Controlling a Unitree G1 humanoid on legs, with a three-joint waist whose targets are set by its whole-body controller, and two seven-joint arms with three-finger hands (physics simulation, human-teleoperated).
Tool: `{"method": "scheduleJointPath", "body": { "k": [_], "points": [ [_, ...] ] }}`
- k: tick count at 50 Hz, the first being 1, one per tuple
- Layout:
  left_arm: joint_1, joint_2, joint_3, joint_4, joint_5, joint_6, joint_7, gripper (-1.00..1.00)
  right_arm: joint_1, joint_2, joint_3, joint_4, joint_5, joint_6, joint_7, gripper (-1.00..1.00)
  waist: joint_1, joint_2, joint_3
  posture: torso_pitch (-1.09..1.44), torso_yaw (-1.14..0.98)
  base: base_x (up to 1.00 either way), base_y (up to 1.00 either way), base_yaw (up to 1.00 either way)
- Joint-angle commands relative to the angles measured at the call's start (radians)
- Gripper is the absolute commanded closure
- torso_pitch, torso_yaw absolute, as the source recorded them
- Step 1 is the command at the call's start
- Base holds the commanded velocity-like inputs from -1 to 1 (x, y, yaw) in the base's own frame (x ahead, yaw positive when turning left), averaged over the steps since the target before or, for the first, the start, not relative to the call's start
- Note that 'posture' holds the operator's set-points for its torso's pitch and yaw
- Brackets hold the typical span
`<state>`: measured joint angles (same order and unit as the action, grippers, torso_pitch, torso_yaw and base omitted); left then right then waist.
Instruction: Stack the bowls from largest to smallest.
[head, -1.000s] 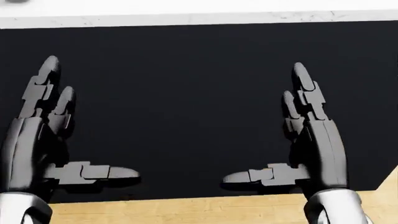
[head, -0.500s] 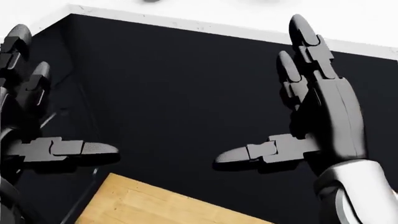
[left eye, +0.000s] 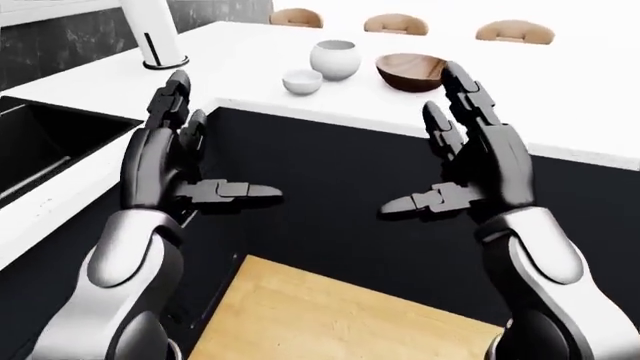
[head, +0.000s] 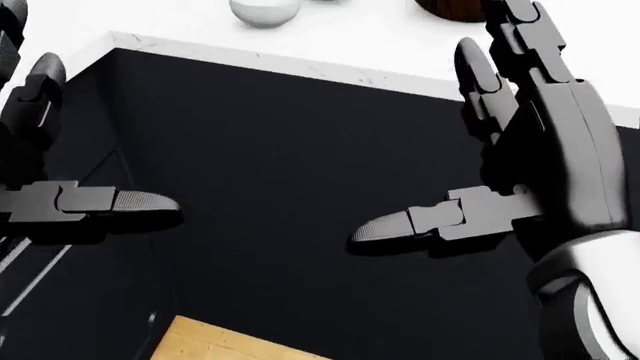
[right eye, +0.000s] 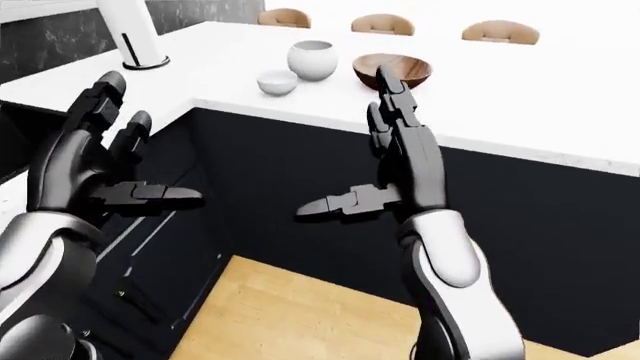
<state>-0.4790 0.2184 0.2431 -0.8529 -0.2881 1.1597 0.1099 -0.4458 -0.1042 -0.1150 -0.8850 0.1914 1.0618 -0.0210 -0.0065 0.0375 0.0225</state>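
Three bowls stand on the white counter (left eye: 560, 97) at the top of the left-eye view: a small white bowl (left eye: 302, 81), a taller round white bowl (left eye: 335, 59) and a wide wooden bowl (left eye: 411, 71). They stand apart, not stacked. My left hand (left eye: 225, 139) and right hand (left eye: 420, 142) are both open and empty, fingers straight and thumbs pointing inward. They hover before the black cabinet face (left eye: 330, 180), below and short of the bowls. In the head view, the small white bowl (head: 265, 9) and the wooden bowl (head: 450, 7) show only at the top edge.
A black sink (left eye: 40, 146) lies in the counter at the left, with a white upright fixture (left eye: 155, 37) behind it. Three wooden stool seats (left eye: 395, 24) stand beyond the counter. Wooden floor (left eye: 330, 315) lies below the cabinets.
The whole head view has shifted: the camera turned and rose, so the counter edge slants and sits lower, and bowls enter at the top. Both hands stay open.
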Motion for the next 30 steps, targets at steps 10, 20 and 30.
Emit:
{"method": "scheduleJointPath", "body": {
  "k": [10,20,30],
  "points": [
    [-0.148,0.057,0.106,-0.071,-0.133,0.142,0.039,-1.00,-0.157,-0.056,-0.075,-0.111,0.120,0.160,-0.084,-1.00,-0.004,-0.068,0.006,0.00,0.00,0.42,0.00,0.00],
    [-0.189,0.116,0.158,-0.043,-0.251,0.150,0.114,-1.00,-0.259,-0.080,-0.124,-0.156,0.225,0.261,-0.144,-1.00,0.031,0.019,0.003,0.00,0.00,0.19,0.00,0.00],
    [-0.174,0.166,0.187,-0.041,-0.374,0.136,0.194,-1.00,-0.291,-0.102,-0.133,-0.157,0.294,0.282,-0.202,-1.00,0.018,-0.117,-0.009,0.00,0.00,0.28,0.00,0.00]
  ]
}}
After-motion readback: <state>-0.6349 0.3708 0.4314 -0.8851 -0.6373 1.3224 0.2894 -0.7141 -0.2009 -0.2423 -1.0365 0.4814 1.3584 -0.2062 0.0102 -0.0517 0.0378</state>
